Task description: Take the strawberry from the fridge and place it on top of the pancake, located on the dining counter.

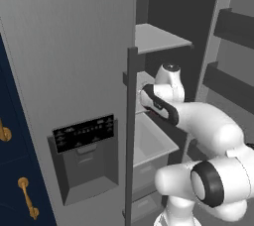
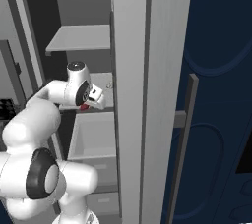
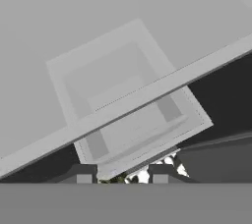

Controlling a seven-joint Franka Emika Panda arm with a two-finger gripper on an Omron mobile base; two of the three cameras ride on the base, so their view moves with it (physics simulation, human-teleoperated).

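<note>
- The gripper [image 2: 91, 104], inside the fridge [image 1: 74, 61], has its jaws shut right over the strawberry [image 2: 84, 106].
- A grey shelf [image 2: 81, 37] sits above the jaws.

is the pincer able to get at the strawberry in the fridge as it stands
Probably yes. The fridge door stands open and the pincer is already in over the middle shelf, with a bit of red strawberry showing at its tips; nothing blocks it.

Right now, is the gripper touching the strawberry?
Touching: in the right base view the strawberry shows as a red speck right under the shut gripper, inside the fridge.
</note>
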